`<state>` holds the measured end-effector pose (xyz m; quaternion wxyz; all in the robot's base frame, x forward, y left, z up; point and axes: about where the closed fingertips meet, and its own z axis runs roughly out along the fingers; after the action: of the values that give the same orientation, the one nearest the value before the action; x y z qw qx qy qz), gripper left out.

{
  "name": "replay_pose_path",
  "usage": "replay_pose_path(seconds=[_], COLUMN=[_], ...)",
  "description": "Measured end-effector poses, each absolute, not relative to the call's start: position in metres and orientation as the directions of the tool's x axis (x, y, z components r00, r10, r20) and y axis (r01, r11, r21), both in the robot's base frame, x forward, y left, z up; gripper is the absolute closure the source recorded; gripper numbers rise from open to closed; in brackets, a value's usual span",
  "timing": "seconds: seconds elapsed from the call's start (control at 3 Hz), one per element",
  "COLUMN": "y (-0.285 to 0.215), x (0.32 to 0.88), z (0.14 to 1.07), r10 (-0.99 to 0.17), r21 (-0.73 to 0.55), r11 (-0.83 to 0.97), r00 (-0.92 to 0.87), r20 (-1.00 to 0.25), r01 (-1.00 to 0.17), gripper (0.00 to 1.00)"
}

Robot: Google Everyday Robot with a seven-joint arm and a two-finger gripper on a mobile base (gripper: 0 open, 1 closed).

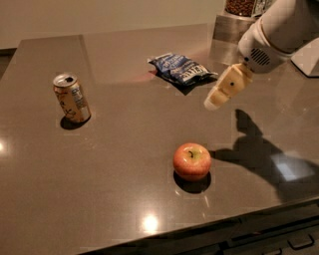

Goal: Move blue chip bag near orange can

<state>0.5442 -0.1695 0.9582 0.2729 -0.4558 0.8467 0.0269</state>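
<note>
Bag is looking light, soft and slippery, likely suiting a pinch on its crinkled right edge, while the end effector is hovering just right of it over the bench, fully open.

We read a kitchen — stone counter, drawer pulls at 5 o'clock, filled jar at 1 o'clock; gripper hovers at 2 o'clock.

On my desk I see the can standing at the left, the chip bag lying further back and right of centre, well apart from it — the apple sits nearer the front edge. A container stands at the back right. My gripper hangs above the desk, just right of the bag, behind the apple
</note>
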Motion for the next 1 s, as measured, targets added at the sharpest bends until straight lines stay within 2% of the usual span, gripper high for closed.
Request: replay_pose_path(seconds=[0.67,1.0], y=[-0.158,-0.158], x=[0.575,0.575], z=[0.954,0.954], r10=[-0.636,-0.636], r21=[-0.154,-0.154], r11=[0.696,0.696], r00=[-0.502,-0.502], r20=[-0.586,-0.586], r01=[-0.702,-0.702], gripper=[0.0,0.0])
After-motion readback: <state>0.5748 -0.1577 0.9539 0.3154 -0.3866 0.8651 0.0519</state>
